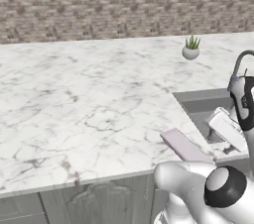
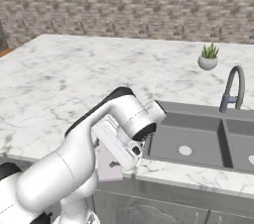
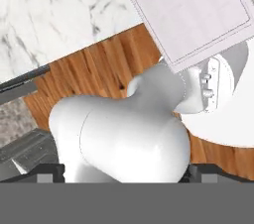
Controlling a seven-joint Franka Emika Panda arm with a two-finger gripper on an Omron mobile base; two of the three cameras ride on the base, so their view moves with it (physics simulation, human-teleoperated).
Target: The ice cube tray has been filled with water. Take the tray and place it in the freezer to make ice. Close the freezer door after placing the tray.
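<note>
You have no readable writing anywhere. Your arm (image 2: pixel 74 158) folds low at the counter's (image 1: pixel 74 104) front edge, gripper (image 2: pixel 119 143) spread wide and empty just above the tray (image 1: pixel 184 146). Beyond lie the sink (image 2: pixel 198 141), faucet (image 2: pixel 233 89) and plant (image 1: pixel 191 48).

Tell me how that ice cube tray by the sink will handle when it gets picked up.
The ice cube tray looks like a thin flat slab, so it probably stays stiff and won't roll. Lying flat at the edge of the counter, it offers little height to grip; a push might slide it off. If it holds water, any tilt would likely spill.
</note>
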